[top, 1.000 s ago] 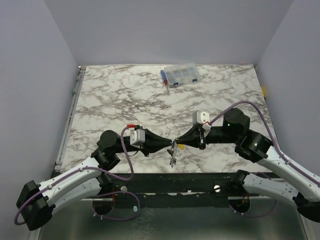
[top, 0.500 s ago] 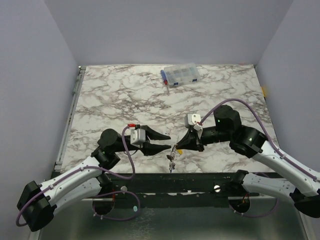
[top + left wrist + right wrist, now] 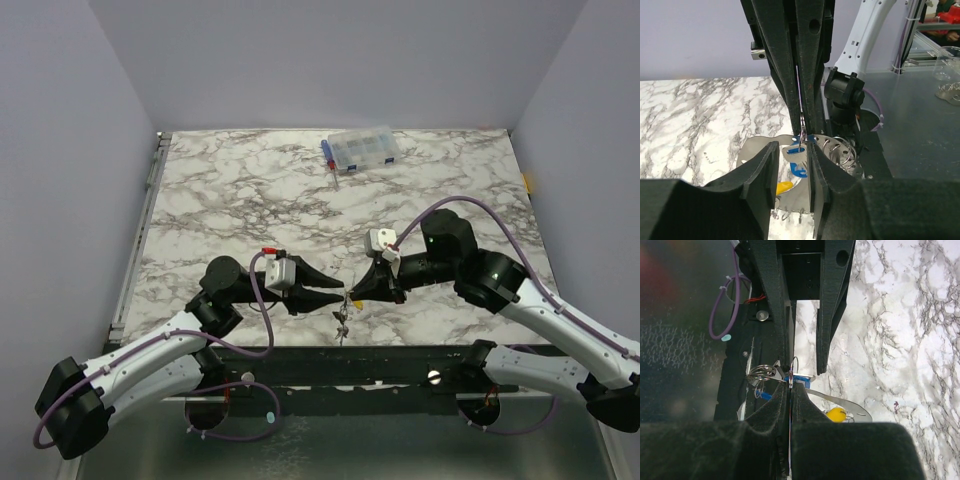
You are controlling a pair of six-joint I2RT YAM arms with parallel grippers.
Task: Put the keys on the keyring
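Keyring (image 3: 795,361): pinched in shut right jaws. Blue key (image 3: 794,149): just past the narrowly parted left jaws, ungripped. Advice: grip it squarely, line its hole with the ring, feed slowly.

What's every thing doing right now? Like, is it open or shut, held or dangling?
left gripper, open, jaws either side of the blue key.
right gripper, shut on the keyring.
keyring, pinched and held up.
blue key, dangling in the left gripper's gap.
yellow key, dangling in the same bunch.
clear box, looks shut, untouched at the back.
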